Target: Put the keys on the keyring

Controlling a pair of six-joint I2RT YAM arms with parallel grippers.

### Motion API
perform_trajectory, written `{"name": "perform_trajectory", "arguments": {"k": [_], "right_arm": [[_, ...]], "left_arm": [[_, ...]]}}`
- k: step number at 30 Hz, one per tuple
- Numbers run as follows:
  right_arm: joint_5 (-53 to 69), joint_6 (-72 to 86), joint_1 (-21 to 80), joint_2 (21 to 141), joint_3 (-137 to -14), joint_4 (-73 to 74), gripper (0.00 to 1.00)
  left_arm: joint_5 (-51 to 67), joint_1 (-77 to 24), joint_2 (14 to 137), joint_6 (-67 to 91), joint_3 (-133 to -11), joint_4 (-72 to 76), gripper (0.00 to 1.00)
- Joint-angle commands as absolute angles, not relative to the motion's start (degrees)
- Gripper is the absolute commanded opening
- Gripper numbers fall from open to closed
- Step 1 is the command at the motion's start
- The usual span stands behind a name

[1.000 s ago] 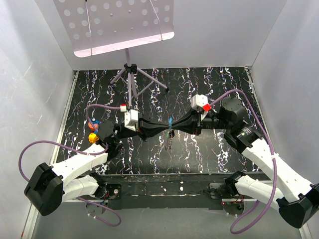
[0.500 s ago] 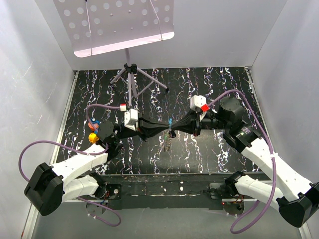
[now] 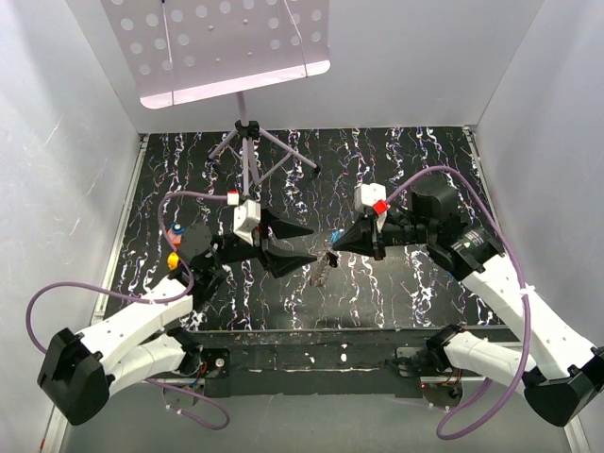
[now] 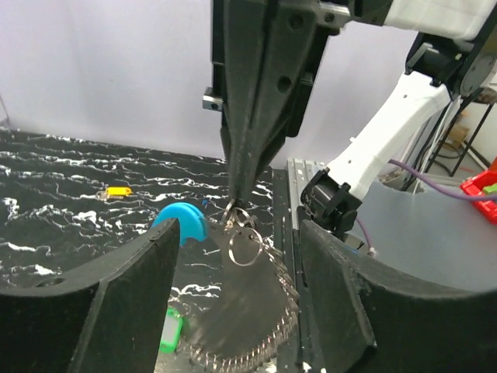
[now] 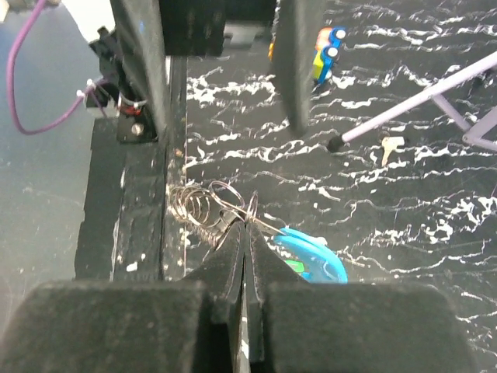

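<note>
The keyring hangs above the mat's middle: a blue clip [image 3: 336,233], small metal rings [image 4: 245,245] and a blurred, swinging chain loop [image 4: 264,334]. My right gripper [image 3: 334,248] is shut on it, pinching the wire rings [image 5: 206,206] at its fingertips beside the blue clip [image 5: 311,252]. My left gripper [image 3: 302,245] stands open just left of the keyring, its fingers [image 4: 93,311] either side of the chain without touching it. One small pale key [image 5: 386,144] lies on the mat by a stand foot. A green tag [image 4: 172,330] shows under the chain.
A music stand [image 3: 243,142] with purple tripod legs stands at the back of the marbled mat [image 3: 406,160]. A small yellow piece [image 4: 118,191] lies on the mat. White walls close in three sides; the black base rail [image 3: 311,344] runs along the near edge.
My left gripper has opened, letting go of the keyring. The right gripper closed fully and now holds the keyring alone; the chain swings.
</note>
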State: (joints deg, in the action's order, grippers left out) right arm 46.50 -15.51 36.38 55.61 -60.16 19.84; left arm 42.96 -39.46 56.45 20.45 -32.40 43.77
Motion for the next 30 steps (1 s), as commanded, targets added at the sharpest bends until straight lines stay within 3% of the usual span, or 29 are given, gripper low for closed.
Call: {"name": "perform_trajectory", "arguments": {"k": [1,5,8,16,30], "right_arm": [[47.55,-31.09,36.30,57.04,-67.67,39.69,0.01],[46.76,-39.18,36.21,59.06,-70.57,48.85,0.01],[46.50,-41.22,36.21,60.20,-71.54,51.59,0.01],[46.67,-40.52,36.04,60.82,-70.75,51.68,0.01],[48.51,-37.18,35.07,61.35,-70.31,49.40,0.01]], "left_arm": [[44.99,-37.01,53.09,16.45,-41.29,20.44,0.66],[49.91,-36.04,55.36,10.04,-48.93,4.87,0.76],[52.99,-36.04,58.18,4.94,-53.34,-3.23,0.75],[57.65,-37.35,65.03,0.71,-57.65,-4.48,0.57],[53.09,-44.12,69.61,-5.80,-59.24,-4.39,0.37]]}}
